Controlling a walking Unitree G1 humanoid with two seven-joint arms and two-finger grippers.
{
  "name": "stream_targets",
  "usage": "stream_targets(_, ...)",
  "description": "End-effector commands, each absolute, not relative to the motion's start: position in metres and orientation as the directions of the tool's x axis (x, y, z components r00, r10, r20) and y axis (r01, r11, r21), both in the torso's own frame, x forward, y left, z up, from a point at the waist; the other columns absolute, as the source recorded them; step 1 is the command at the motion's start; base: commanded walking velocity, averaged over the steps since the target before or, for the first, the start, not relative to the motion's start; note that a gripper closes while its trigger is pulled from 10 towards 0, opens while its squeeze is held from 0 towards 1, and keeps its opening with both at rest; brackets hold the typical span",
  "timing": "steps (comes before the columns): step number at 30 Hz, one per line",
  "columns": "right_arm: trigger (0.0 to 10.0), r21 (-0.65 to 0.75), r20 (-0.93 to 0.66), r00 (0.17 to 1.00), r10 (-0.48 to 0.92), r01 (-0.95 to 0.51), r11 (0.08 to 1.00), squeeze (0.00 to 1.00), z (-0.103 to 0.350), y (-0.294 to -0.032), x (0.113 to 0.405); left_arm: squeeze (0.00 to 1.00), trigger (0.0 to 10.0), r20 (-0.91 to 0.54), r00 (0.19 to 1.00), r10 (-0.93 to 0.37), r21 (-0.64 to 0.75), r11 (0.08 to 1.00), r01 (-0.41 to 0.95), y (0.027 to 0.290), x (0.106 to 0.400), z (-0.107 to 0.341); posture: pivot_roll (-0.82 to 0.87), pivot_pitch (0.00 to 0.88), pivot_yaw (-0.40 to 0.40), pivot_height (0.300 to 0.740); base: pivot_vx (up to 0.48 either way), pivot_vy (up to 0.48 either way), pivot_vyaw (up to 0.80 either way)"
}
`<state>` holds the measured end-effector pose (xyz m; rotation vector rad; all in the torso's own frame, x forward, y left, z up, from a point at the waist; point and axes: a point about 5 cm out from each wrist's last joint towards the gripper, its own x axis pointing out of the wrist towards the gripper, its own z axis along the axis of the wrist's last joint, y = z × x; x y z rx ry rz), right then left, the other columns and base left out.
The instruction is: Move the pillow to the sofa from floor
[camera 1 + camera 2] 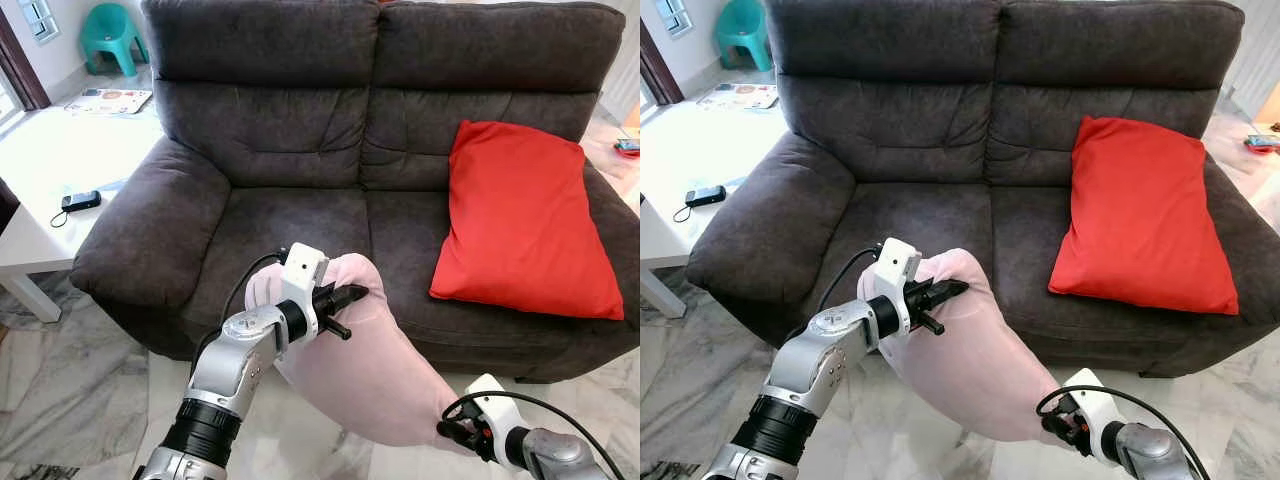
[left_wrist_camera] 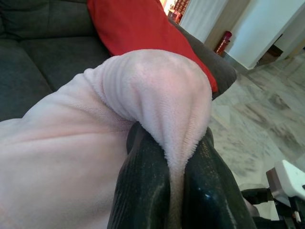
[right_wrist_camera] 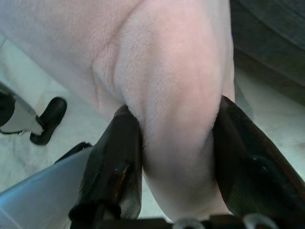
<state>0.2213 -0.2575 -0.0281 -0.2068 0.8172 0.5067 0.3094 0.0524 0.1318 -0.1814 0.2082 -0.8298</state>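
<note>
A pale pink plush pillow (image 1: 360, 365) hangs in the air in front of the dark grey sofa (image 1: 300, 215), held between both arms above the marble floor. My left gripper (image 1: 352, 296) is shut on the pillow's upper corner (image 2: 162, 102), level with the seat's front edge. My right gripper (image 1: 448, 428) is shut on its lower corner (image 3: 176, 119), low near the floor. A red pillow (image 1: 525, 215) leans on the sofa's right seat and backrest.
A white low table (image 1: 45, 170) with a small black device (image 1: 80, 200) stands to the left of the sofa. A teal plastic chair (image 1: 112, 35) is at the back left. The sofa's left seat cushion (image 1: 290, 225) is bare.
</note>
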Motion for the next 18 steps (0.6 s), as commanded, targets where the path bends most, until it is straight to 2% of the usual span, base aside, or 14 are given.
stream_targets(1, 0.0, -0.004, -0.688, 0.644, 0.335, -0.465, 0.886, 0.00, -0.020, -0.258, 0.233, 0.00, 10.0, -0.023, 0.660, -0.750, -0.206, 0.650, 0.731, 0.050, 0.313, 0.149, 0.03, 0.000, -0.045, 0.740, 0.000, 0.000, 0.00)
stream_targets(9, 0.0, -0.004, -0.629, 0.702, 0.334, -0.432, 0.902, 0.00, -0.012, -0.258, 0.240, 0.00, 10.0, -0.050, 0.665, -0.745, -0.187, 0.661, 0.727, 0.053, 0.313, 0.146, 0.03, 0.000, -0.044, 0.740, 0.000, 0.000, 0.00)
stream_targets(14, 0.0, 0.030, -0.518, 0.790, 0.328, -0.367, 0.930, 0.00, 0.003, -0.258, 0.251, 0.00, 10.0, -0.187, 0.694, -0.695, -0.055, 0.713, 0.699, 0.070, 0.313, 0.132, 0.02, 0.000, -0.043, 0.740, 0.000, 0.000, 0.00)
stream_targets(18, 0.0, 0.020, -0.454, 0.845, 0.283, -0.308, 0.951, 0.00, 0.012, -0.258, 0.257, 0.00, 10.0, -0.297, 0.764, -0.573, 0.074, 0.784, 0.616, 0.097, 0.314, 0.124, 0.02, 0.000, -0.045, 0.740, 0.000, 0.000, 0.00)
